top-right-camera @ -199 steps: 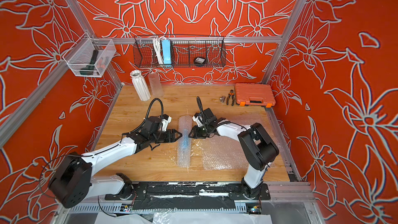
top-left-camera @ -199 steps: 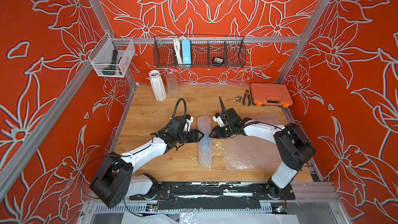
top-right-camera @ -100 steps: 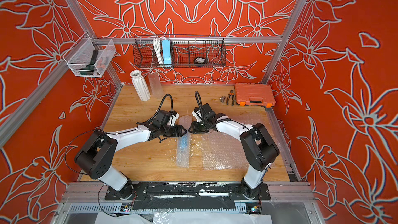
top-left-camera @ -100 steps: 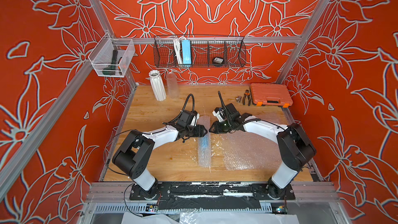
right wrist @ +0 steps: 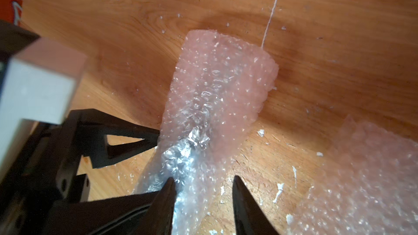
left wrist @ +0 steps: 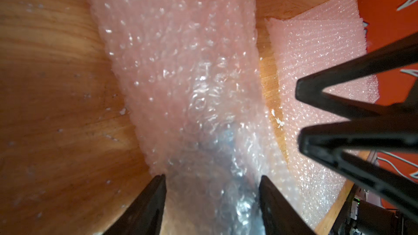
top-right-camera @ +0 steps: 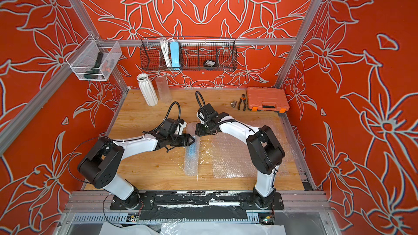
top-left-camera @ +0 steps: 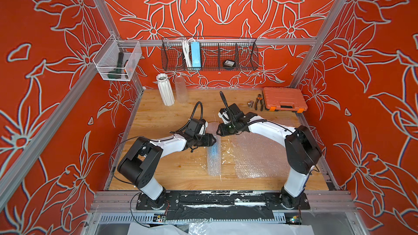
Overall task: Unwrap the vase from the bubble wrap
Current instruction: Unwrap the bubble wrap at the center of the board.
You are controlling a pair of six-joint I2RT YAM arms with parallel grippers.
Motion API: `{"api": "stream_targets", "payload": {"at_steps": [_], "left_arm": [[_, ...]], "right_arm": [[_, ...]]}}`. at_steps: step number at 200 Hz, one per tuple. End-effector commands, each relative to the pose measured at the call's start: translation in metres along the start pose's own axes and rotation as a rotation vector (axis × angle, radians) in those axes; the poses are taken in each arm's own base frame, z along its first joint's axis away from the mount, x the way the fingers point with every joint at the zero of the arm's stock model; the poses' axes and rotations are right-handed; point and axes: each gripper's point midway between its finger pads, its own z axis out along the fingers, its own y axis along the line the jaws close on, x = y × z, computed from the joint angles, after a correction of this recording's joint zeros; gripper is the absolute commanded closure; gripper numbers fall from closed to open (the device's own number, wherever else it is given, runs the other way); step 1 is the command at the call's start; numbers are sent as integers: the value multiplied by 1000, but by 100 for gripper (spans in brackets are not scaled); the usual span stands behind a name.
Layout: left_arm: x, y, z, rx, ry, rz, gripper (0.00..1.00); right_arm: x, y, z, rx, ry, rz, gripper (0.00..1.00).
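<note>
- Top views first: the wooden table [top-left-camera: 162, 166] sits in a booth of red walls [top-left-camera: 56, 30] with white flower outlines. The wood is flecked with white scraps just on the base side of the grippers.
- Well beyond both grippers, along the back edge, stand a white ribbed vase [top-left-camera: 166, 90], a clear cylinder [top-left-camera: 181, 89], pliers [top-left-camera: 259, 101] and an orange case [top-left-camera: 283, 99]. A wire basket [top-left-camera: 209, 54] hangs on the wall above them.
- The bubble wrap [top-left-camera: 213, 161] lies as a rolled tube, running from between the grippers back toward the robot's base. A blue shape [top-left-camera: 212, 152] shows through it, and a flat sheet [top-left-camera: 255, 154] lies just beside it under the right arm.
- In both top views the left gripper [top-left-camera: 212, 140] and the right gripper [top-left-camera: 219, 132] sit nose to nose at the tube's far end.
- Left wrist view: the left gripper [left wrist: 212, 178] has its jaws well apart, with the tube stretching out ahead between them. The tips sit at its edges, and I can't tell whether they press it.
- The right gripper [left wrist: 299, 115] comes in from the side here, jaws parted too.
- Right wrist view: the right gripper [right wrist: 203, 178] is partly open. One fingertip [right wrist: 166, 200] is on the wrap and the other is over bare wood just beside it, so nothing is clamped.
- Against a second ago: the left arm has pulled its elbow in from a low, stretched reach. The right gripper has edged toward the back. The tube and sheet haven't budged.
</note>
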Motion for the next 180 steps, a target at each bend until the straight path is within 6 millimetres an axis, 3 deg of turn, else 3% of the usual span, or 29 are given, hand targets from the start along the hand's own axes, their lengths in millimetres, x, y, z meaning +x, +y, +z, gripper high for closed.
{"api": "stream_targets", "payload": {"at_steps": [1,91,129,180], "left_arm": [[3,5,-3,-17,0,-14,37],[6,6,-2,-15,11,-17,38],[6,6,-1,-15,13,-17,38],[5,7,-2,-22,9,-19,38]], "right_arm": [[4,-8,5,70,30,-25,58],[0,-3,17,85,54,-53,58],[-5,4,13,72,37,-60,58],[6,-2,20,122,73,-71,59]]}}
